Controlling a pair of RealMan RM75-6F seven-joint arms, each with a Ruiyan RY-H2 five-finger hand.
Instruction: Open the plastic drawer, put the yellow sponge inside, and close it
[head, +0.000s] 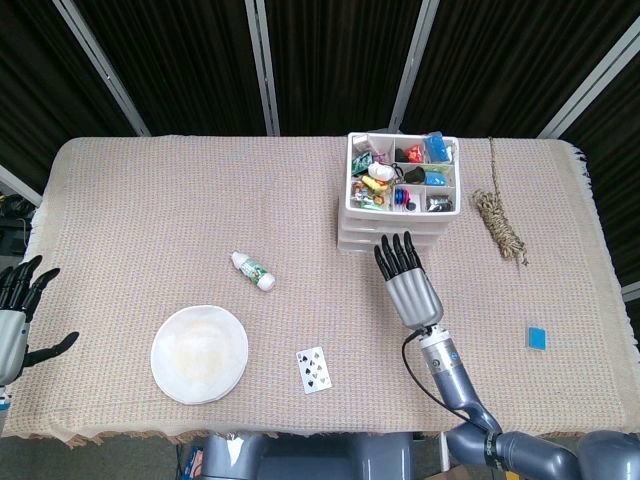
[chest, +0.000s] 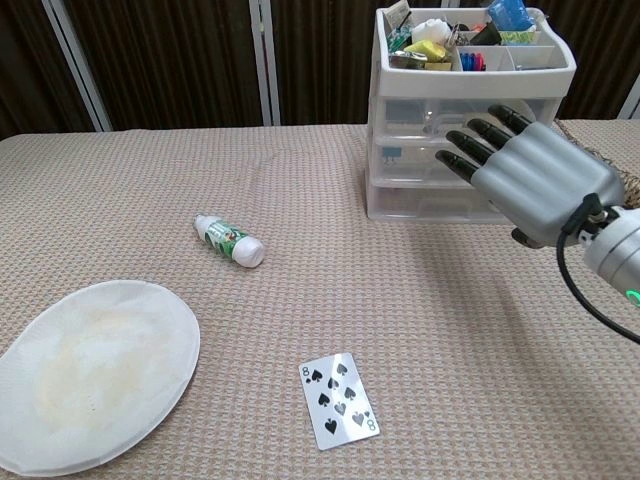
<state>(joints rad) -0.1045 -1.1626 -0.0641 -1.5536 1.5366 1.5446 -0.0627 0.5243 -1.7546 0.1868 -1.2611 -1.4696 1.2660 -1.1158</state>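
The right robot hand (chest: 535, 180) hovers empty, fingers spread and flat, just before the shut plastic drawer (chest: 455, 150), seemingly lined up to hook its front, while the left robot hand (head: 15, 315) idles released off the worktop (head: 150, 200); a yellow sponge cannot be made out.

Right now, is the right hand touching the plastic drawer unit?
Apart. In the head view, the right hand's fingertips overlap the lower front edge of the plastic drawer unit but hover before it.
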